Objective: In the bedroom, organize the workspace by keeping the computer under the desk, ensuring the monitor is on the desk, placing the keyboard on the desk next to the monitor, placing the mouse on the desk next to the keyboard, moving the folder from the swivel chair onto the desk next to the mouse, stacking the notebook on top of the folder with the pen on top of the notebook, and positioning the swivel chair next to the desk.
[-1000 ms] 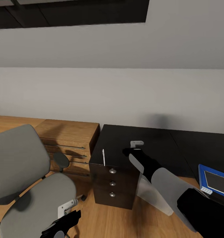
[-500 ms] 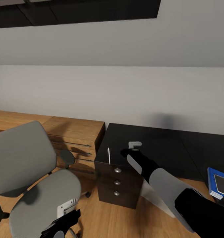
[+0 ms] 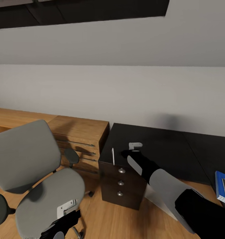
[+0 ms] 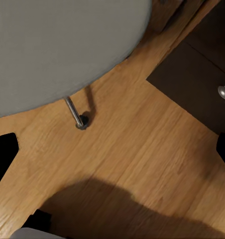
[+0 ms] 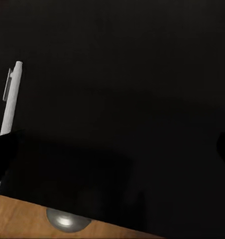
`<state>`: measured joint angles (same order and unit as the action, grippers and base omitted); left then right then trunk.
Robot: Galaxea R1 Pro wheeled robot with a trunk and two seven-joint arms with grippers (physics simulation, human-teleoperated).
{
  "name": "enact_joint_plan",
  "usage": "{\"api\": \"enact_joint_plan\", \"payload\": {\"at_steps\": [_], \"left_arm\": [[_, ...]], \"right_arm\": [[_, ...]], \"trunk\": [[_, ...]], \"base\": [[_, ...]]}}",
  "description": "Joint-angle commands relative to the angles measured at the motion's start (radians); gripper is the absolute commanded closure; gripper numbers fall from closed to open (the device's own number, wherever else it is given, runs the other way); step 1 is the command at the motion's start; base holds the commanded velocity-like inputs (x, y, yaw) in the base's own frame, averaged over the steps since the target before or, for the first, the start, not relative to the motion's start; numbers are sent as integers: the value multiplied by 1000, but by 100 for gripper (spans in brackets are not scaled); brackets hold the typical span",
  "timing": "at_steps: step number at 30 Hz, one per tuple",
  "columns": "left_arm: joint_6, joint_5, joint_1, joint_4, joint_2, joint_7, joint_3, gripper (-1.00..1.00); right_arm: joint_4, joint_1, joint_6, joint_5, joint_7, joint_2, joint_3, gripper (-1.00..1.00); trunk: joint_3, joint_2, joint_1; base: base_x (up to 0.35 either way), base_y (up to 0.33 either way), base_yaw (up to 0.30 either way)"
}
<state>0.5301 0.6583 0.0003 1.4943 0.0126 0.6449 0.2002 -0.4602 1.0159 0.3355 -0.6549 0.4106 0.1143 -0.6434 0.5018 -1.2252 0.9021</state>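
Note:
A white pen [image 3: 113,156] lies at the left edge of the black desk [image 3: 159,146], above its drawers. My right gripper [image 3: 126,153] hovers low over the desk just right of the pen and stands open. In the right wrist view the pen [image 5: 12,99] lies beside one dark fingertip [image 5: 3,154], on the bare black top. The grey swivel chair [image 3: 51,197] stands left of the desk, and nothing shows on its seat. My left gripper [image 3: 64,225] hangs open near the chair's front edge, above the wooden floor [image 4: 142,149].
A wooden dresser [image 3: 81,136] with drawers stands against the wall between chair and desk. A blue-framed flat item [image 3: 224,187] shows at the right edge. The desk's drawer knobs [image 3: 121,170] face me. A chair caster [image 4: 81,122] rests on the floor under the seat.
The whole picture has slid to the right, so the camera has turned left. The pen now sits closer to my right gripper. Both grippers stay open.

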Motion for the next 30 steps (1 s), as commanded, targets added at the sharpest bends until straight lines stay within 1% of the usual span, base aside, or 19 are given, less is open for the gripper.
{"api": "enact_joint_plan", "payload": {"at_steps": [1,6,12,19,20,26,30], "left_arm": [[1,9,0,2,1,10,2,-100],[1,8,0,3,0,8,3,-100],[1,9,0,19,0,4,4,-100],[2,9,0,25,0,3,6,-100],[3,9,0,24,0,1,6,-100],[4,9,0,24,0,0,6,-100],[3,9,0,23,0,-1,7,-100]], "right_arm": [[-2,1,3,-8,8,-1,-8,-100],[-2,1,3,-7,8,-1,-9,-100],[-2,0,2,-6,7,-1,-10,-100],[-2,-5,2,-5,7,2,-11,-100],[-2,-7,2,-5,7,6,-11,-100],[-2,-8,2,-6,7,6,-10,-100],[19,-11,-4,-5,5,8,-13,-100]], "trunk": [[1,-1,0],[1,-1,0],[1,-1,0],[1,-1,0],[1,-1,0],[1,-1,0],[1,-1,0]], "base": [[0,0,271],[40,0,274],[263,0,235],[286,0,45],[53,0,4],[39,0,2],[97,0,0]]}}
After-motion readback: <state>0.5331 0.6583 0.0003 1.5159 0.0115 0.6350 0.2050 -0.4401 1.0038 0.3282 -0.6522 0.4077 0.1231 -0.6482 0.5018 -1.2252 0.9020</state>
